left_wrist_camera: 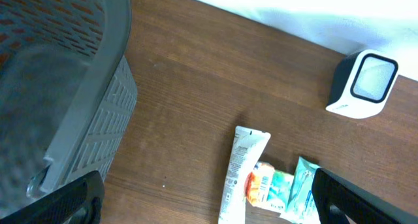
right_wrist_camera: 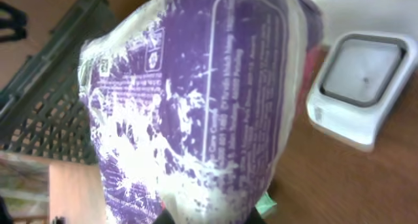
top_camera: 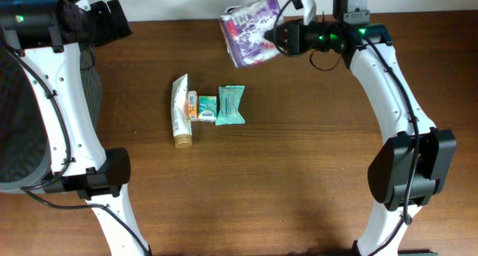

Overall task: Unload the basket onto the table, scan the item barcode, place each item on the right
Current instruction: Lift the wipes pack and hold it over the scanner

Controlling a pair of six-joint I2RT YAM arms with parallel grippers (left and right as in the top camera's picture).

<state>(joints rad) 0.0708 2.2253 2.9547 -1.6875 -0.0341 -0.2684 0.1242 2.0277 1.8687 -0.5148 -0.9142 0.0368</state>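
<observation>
Gripping: right claw [top_camera: 273, 33] is clamped on one edge of the purple packet [top_camera: 250, 28], which is carried clear of the desk [top_camera: 299, 159] near its far edge
Purple packet: soft, crinkled film, tilted; the wrist view shows a panel of small print, but I cannot find a barcode on any face that shows
Scanner [right_wrist_camera: 358, 87]: white block with a grey window, standing on the desk just beside the packet and to the right of it in the right wrist view
Left claw [top_camera: 112, 19]: fingers wide apart, holding nothing, well away on the left near the basket [left_wrist_camera: 59, 87]
Risk, wrong face: if the code sits on a side turned away from the window, the pass will probably read nothing; the wrist would need to roll the packet
Risk, crumpled film: creases and glare over the code could spoil the read even when the right face is presented
Risk, slip: the hold is on an edge only, so the slack bag may sag or slide out during a quick turn
Risk, knock: packet and scanner are close, and a low swing could push the scanner toward the back edge
Waiting items: tube [top_camera: 180, 110] and teal sachets [top_camera: 230, 105] lie mid-desk, well apart from the packet, so I judge them unlikely to interfere
</observation>
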